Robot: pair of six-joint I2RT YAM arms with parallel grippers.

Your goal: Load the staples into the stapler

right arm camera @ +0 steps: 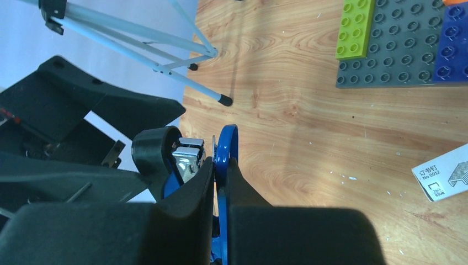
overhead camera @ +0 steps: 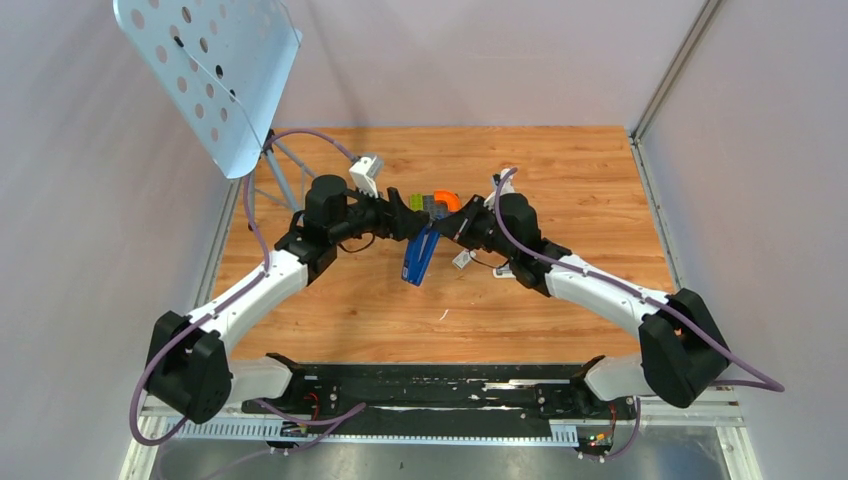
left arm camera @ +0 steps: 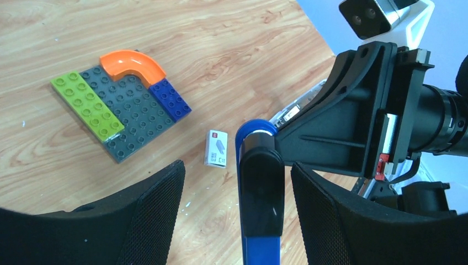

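Observation:
The blue stapler (overhead camera: 420, 255) hangs off the table between my two grippers, over the table's middle. My right gripper (overhead camera: 450, 228) is shut on its blue body (right arm camera: 227, 144); the silver metal inside (right arm camera: 185, 157) and the black end show to the left of my fingers. My left gripper (overhead camera: 415, 225) is open, its fingers (left arm camera: 143, 221) standing either side of the stapler's black top end (left arm camera: 259, 187) with gaps on both sides. The white staple box (left arm camera: 216, 148) lies flat on the wood below; it also shows in the right wrist view (right arm camera: 444, 174). No loose staple strip shows.
A multicoloured block plate (overhead camera: 432, 203) with an orange curved piece (left arm camera: 132, 65) lies just behind the grippers. A perforated metal stand (overhead camera: 205, 70) rises at the back left, its legs (right arm camera: 165, 49) resting on the wood. Grey walls close in both sides.

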